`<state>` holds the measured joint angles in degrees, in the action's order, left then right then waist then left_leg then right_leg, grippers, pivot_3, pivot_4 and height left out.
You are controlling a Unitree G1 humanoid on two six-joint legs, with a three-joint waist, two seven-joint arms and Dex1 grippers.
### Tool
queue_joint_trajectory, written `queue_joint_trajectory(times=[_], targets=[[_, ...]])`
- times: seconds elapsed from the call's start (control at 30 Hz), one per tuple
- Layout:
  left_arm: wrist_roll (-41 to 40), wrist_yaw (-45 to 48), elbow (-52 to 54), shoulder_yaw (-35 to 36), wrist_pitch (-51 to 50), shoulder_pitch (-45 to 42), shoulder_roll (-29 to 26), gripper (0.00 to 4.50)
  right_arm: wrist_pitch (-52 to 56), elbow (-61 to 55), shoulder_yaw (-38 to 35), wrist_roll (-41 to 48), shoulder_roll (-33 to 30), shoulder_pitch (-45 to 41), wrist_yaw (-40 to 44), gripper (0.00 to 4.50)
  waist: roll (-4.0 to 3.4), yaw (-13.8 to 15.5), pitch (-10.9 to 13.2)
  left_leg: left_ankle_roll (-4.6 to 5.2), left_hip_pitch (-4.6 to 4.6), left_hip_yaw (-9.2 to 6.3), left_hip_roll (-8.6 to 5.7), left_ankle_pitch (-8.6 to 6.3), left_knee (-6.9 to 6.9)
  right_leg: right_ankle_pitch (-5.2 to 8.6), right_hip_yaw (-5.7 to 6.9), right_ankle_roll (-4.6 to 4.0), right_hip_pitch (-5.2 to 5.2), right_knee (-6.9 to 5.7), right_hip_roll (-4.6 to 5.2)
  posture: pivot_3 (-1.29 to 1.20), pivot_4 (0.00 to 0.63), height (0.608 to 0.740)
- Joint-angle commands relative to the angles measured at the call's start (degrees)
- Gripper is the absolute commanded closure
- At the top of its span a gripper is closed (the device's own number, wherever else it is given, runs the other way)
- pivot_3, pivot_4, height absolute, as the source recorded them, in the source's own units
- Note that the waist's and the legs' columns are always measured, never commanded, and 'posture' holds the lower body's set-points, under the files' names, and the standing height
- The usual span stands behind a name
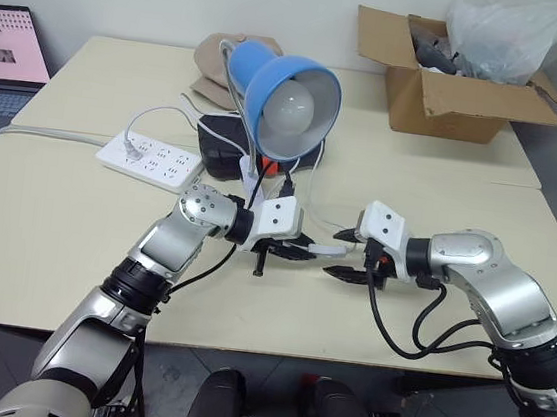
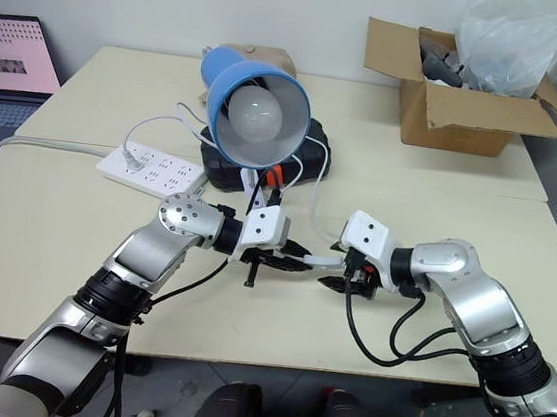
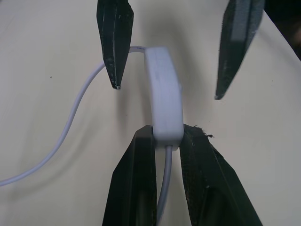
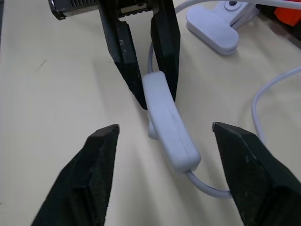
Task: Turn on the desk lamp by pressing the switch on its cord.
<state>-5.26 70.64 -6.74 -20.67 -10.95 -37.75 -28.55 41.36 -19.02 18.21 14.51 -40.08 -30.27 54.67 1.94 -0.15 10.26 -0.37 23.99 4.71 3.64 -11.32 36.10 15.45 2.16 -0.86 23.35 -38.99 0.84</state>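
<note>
The blue desk lamp (image 1: 290, 91), with its big white bulb, stands at mid-table on a white clip base (image 4: 211, 29). Its thin white cord (image 3: 70, 127) loops down across the table to the small white switch (image 3: 164, 89), which is held just above the tabletop. My left gripper (image 1: 294, 252) is shut on one end of the switch. From the opposite side my right gripper (image 4: 165, 126) is open. Its two black fingers (image 4: 94, 169) stand on either side of the switch's free end without touching it.
A white power strip (image 1: 150, 159) lies left of the lamp, with a black object (image 1: 216, 141) at the lamp's foot. A cardboard box (image 1: 452, 98) holding a plastic bag sits at the back right. A laptop (image 1: 4, 56) is at the far left.
</note>
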Motion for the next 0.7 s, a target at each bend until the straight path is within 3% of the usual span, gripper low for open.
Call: queue_joint_trajectory(times=[0.03, 0.23, 0.3, 0.67, 0.7], targets=[[-0.7, -0.1, 2.5, 0.8, 0.0, -0.4, 0.1, 4.11, -2.8, 0.3, 0.2, -2.0, -0.7, -0.7, 0.2, 2.32, 0.00, 0.0, 0.0, 0.00, 0.00, 0.00, 0.00, 0.00, 0.00, 0.00, 0.00, 0.00, 0.00, 0.00, 0.00, 0.00, 0.150, 0.740], [-0.8, -0.1, 2.4, 0.9, -0.1, -0.8, 0.2, 4.11, -7.8, 2.3, 1.7, -5.5, -2.1, -1.1, 1.5, 3.70, 0.00, 0.0, 0.0, 0.00, 0.00, -0.01, -0.01, 0.00, 0.00, 0.00, 0.01, 0.00, 0.00, 0.01, -0.01, 0.00, 0.150, 0.740], [-0.8, -0.1, 2.3, 1.0, 0.0, -0.9, 0.2, 4.11, -8.8, 3.0, 1.7, -5.8, -2.0, -1.6, 2.0, 3.89, 0.00, 0.0, 0.0, 0.00, 0.00, 0.01, -0.01, 0.00, 0.00, 0.00, -0.01, 0.00, 0.00, 0.01, -0.01, 0.00, 0.150, 0.740], [-0.1, -0.1, 2.4, 0.9, 0.6, -0.6, 0.0, 4.11, -8.3, 3.2, 0.1, -3.6, -0.4, -2.0, 2.8, 3.97, 0.00, 0.0, 0.0, 0.00, 0.00, 0.01, 0.00, 0.00, 0.00, 0.00, 0.00, 0.00, 0.00, 0.01, 0.00, 0.00, 0.150, 0.740], [0.0, 0.0, 2.5, 0.8, 0.7, -0.5, -0.1, 4.11, -8.1, 3.0, -0.3, -3.1, -0.3, -2.0, 3.0, 3.62, 0.00, 0.0, 0.0, 0.00, 0.00, 0.01, 0.00, 0.00, 0.00, 0.00, 0.00, 0.00, 0.00, 0.00, 0.00, 0.00, 0.150, 0.740]])
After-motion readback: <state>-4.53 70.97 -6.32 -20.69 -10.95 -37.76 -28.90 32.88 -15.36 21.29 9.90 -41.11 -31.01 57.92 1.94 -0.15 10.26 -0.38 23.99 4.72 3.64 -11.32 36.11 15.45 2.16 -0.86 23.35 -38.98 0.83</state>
